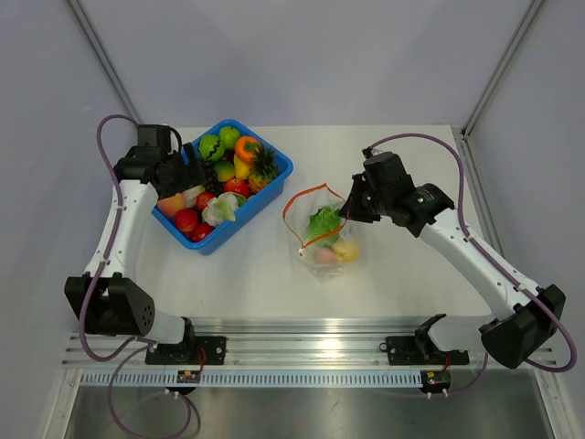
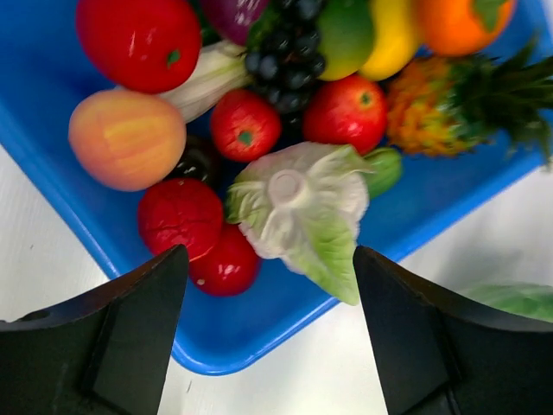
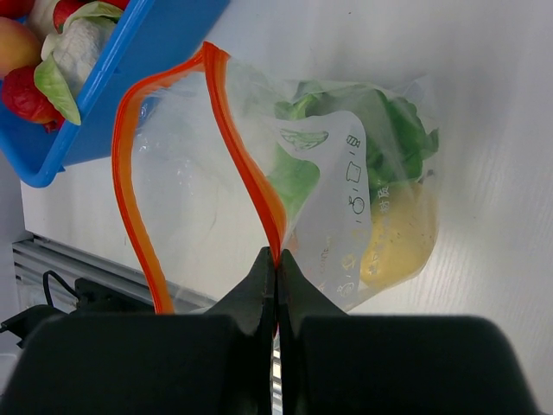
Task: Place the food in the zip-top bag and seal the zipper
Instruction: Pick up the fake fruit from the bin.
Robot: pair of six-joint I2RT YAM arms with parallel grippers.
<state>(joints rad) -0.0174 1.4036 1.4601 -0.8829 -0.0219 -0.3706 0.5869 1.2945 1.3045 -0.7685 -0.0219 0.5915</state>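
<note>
The zip-top bag (image 1: 322,233) lies on the white surface (image 1: 411,302) just right of the blue bin (image 1: 274,179), its mouth gaping toward the bin and far from sealed. Inside I can see a leafy green piece (image 3: 393,130), a yellow piece (image 3: 402,238) and, from above, something pinkish (image 1: 324,256). The orange zipper (image 3: 251,164) curves in a loose loop, and the right gripper (image 3: 276,259) has its fingers closed tight on one side of that strip, lifting it so the mouth stands open. I can't make out a slider tab from here. Over at the bin, the left gripper (image 2: 270,259) hangs spread wide with nothing in it, above and to the left of a pale green-and-white cabbage-like piece (image 2: 298,203) that sits among red tomatoes (image 2: 180,216) near the corner. To my eye the trouble lies in two places. The cabbage is crowded and lumpy, so closing on it may nudge its neighbours or catch only a leaf edge and let it slip. And the bag is held by a thin pinch on one lip. The far lip sags, so a piece dropped carelessly could land on the film, fold the mouth shut, or tug the strip out of the gripper.
</note>
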